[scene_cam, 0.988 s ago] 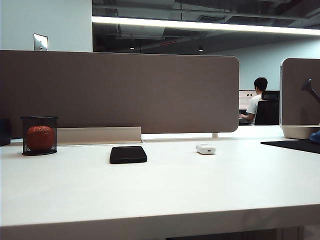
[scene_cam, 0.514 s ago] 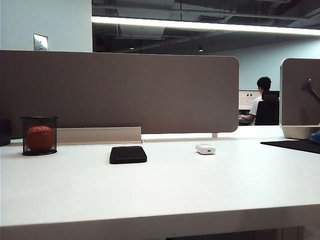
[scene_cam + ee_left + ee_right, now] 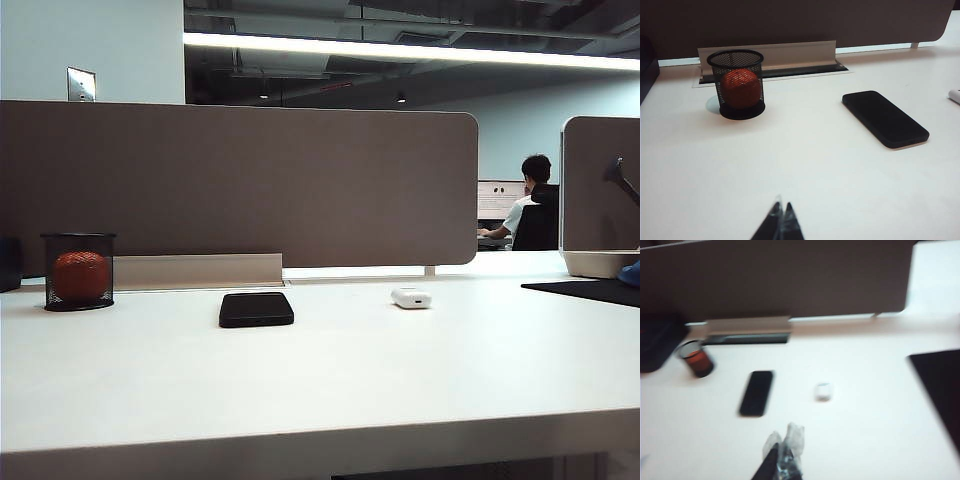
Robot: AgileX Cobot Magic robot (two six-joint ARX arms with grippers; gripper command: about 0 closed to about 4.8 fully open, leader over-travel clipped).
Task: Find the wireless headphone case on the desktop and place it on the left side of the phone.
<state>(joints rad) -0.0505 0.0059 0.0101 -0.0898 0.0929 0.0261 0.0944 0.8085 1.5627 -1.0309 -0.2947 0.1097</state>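
The white wireless headphone case [image 3: 411, 298] lies on the white desktop [image 3: 330, 370], to the right of the flat black phone [image 3: 256, 309]. In the right wrist view, blurred, the case [image 3: 823, 391] and phone [image 3: 756, 392] lie well beyond my right gripper [image 3: 784, 440], which is shut and empty, high over the desk. My left gripper [image 3: 781, 207] is shut with nothing in it, above bare desk, with the phone [image 3: 884, 118] far off to one side. A sliver of the case [image 3: 955, 96] shows at that view's edge. Neither gripper appears in the exterior view.
A black mesh cup holding an orange ball [image 3: 78, 271] stands left of the phone. A brown-grey partition [image 3: 240, 185] backs the desk. A black mat [image 3: 590, 290] lies at the right edge. A dark object [image 3: 657, 340] sits beside the cup.
Phone, case and cup have kept their places in the exterior view. Only the seated person in the background has shifted slightly right.
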